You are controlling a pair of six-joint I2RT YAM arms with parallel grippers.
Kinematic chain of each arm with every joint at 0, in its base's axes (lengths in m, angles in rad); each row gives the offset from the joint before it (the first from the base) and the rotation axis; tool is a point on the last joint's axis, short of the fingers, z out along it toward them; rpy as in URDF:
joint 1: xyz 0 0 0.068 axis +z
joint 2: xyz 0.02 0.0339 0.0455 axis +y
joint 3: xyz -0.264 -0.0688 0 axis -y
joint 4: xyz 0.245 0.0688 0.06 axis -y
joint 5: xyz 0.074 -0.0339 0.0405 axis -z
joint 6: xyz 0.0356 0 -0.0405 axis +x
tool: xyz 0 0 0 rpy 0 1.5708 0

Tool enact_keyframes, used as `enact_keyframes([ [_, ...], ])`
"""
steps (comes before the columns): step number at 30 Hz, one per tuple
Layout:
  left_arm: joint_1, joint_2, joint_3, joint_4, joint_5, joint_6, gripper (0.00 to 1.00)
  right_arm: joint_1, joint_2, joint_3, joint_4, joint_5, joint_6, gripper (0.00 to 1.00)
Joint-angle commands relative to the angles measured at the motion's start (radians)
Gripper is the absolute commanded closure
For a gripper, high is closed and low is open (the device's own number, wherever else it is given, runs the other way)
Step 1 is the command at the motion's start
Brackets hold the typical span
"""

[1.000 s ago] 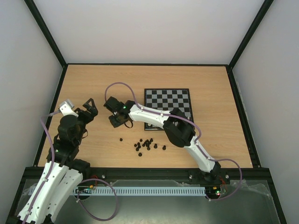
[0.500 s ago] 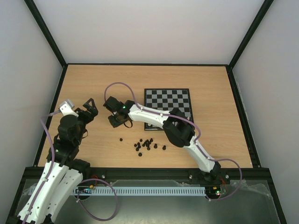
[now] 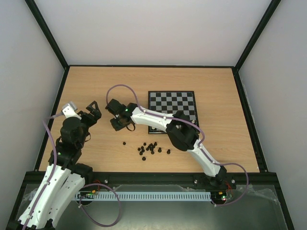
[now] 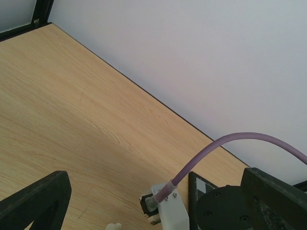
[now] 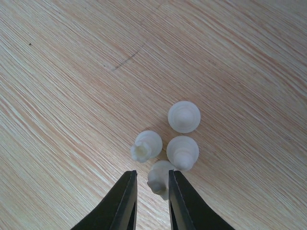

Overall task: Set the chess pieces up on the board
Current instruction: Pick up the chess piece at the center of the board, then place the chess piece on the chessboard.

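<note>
The left tool point(image 3: 93, 109) hung above the left part of the wooden surface point(image 3: 96, 81), well away from anything else. In its own wrist view its two dark fingers point(image 4: 36, 201) stood far apart at the lower corners of the frame, so it was wide open and held nothing.

To its right, the right arm reached across to the middle of the surface, with the right tool point(image 5: 150, 175) pointing down over a small cluster of chess pieces point(image 5: 183, 116). These were four cream pieces set close together on the bare wood, off the board. One piece point(image 5: 158, 179) lay at the fingertips, partly under the right-hand finger. A strip of wood showed between it and the other finger. The jaws were only narrowly parted and were not clamped on it. Whether the right-hand finger touched the piece could not be told.

Nearer the arms' bases, a loose scatter of black pieces point(image 3: 151, 148) sat on the surface, with one outlier to its left.

Further right lay the board point(image 3: 172, 101), flat, a few white pieces visible on its near squares, and the right arm crossing over its near edge.
</note>
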Motion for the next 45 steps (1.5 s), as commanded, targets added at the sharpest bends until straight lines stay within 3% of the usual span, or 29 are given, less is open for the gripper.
enact_keyframes([
  [1,0.006,0.001,0.004,0.016,0.007,0.004,0.01,0.01,0.033,0.035,-0.049,-0.003,-0.008,0.8],
  [23,0.006,0.003,0.005,0.017,0.009,0.007,0.01,0.015,-0.004,0.005,-0.049,0.017,-0.005,0.92],
  [33,0.006,0.004,0.003,0.021,0.015,0.007,0.0,0.018,-0.263,-0.29,0.037,0.069,0.023,0.93],
  [45,0.006,0.05,-0.003,0.041,0.037,0.012,0.01,-0.047,-0.693,-0.697,0.053,0.278,0.075,0.93],
])
